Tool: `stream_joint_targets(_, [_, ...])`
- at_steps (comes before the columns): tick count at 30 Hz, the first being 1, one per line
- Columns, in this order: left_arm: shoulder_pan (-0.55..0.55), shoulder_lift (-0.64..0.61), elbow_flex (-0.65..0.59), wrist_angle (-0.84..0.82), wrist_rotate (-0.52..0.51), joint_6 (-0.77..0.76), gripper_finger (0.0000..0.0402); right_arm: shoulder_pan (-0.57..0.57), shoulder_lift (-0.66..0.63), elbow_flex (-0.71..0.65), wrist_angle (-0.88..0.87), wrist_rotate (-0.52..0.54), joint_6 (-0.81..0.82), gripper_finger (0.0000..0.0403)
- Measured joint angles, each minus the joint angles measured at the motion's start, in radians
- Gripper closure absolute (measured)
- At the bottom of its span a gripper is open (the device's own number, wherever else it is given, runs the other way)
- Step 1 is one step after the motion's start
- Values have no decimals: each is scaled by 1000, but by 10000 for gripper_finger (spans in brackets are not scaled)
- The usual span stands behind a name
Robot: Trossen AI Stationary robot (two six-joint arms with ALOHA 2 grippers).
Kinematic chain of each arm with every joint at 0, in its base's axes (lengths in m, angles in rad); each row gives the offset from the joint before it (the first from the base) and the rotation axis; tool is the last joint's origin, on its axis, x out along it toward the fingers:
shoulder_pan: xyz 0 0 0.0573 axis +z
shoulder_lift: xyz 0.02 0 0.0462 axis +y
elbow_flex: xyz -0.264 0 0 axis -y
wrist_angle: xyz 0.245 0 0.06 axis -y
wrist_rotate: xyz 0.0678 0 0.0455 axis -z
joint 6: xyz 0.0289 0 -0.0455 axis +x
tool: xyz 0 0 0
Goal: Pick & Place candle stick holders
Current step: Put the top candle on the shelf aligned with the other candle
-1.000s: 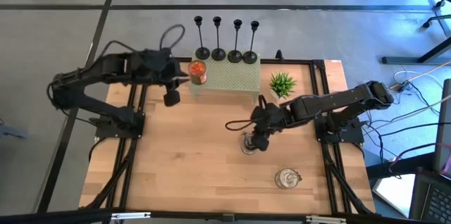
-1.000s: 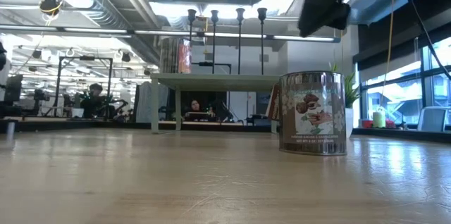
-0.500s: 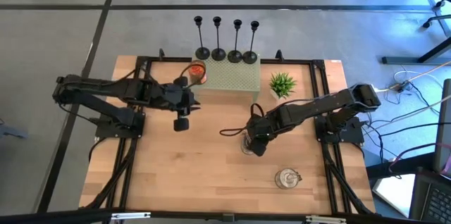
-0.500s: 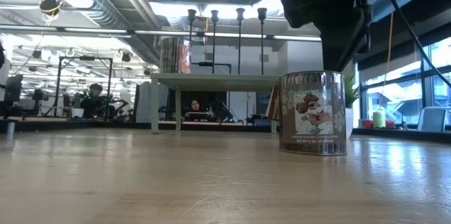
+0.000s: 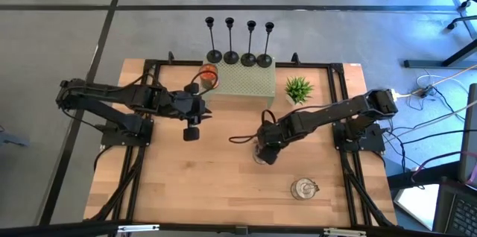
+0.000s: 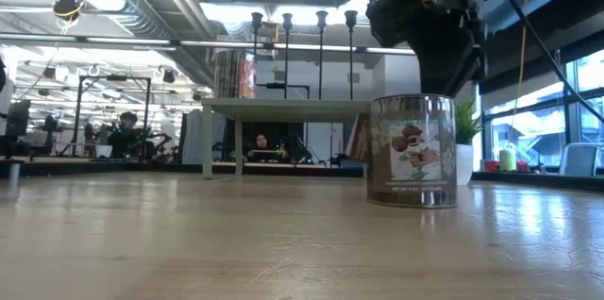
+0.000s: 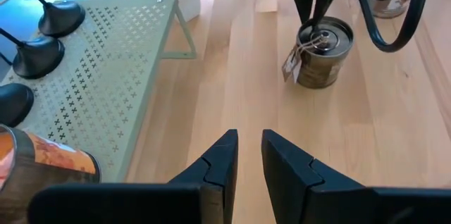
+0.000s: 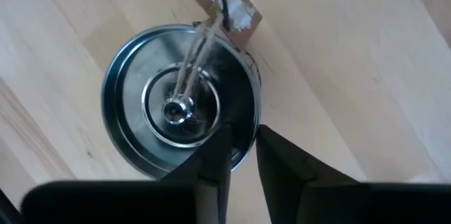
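Observation:
Several black candle stick holders stand on their round bases along the far edge of a pale green mesh shelf; their tops also show in the low view. No gripper is near them. My right gripper is down over a lidded metal tin at mid-table, its fingers a narrow gap apart. My left gripper hangs in the air in front of the shelf's left end, also with a narrow gap and nothing between the fingers. My right gripper comes at the tin's lid from above, pointing steeply down. Its fingertips are at the lid's rim: one over the lid, the other just outside. I cannot tell whether the rim is pinched. The tin stands upright on the table.
An orange jar stands on the shelf's left end. A small green plant stands right of the shelf, and a second lidded jar sits near the front right. The tin stands on the wood between the two arms' bases.
My left gripper has left the orange jar, going down and toward the table's near edge, then held still. My right gripper has sunk onto the tin and rolled a little. The tin has shifted slightly toward the table's left and turned a bit, still upright.

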Motion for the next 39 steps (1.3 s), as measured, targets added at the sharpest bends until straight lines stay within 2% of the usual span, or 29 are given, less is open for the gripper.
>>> stream_joint_targets(10, [0, 0, 0, -2, 0, 3, 341, -1, 3, -2, 39, 5, 28, 393])
stream_joint_targets(17, [0, 0, 0, -3, 13, 3, 341, -1, 13, 33, 42, 11, 26, 400])
stream_joint_targets(22, [0, 0, 0, -4, 14, 3, 341, -1, 13, 62, 44, 90, 26, 401])
stream_joint_targets(25, [0, 0, 0, -8, 15, 3, 341, -3, 13, 81, 43, 96, 22, 402])
stream_joint_targets(28, [0, 0, 0, -12, 15, 3, 341, -2, 13, 127, 34, 107, -3, 402])
stream_joint_targets(33, [0, 0, 0, -14, 15, 2, 341, -13, 11, 246, -40, 196, -98, 402])
stream_joint_targets(39, [0, 0, 0, -17, 16, 0, 341, -84, 8, 433, -166, 360, -184, 403])
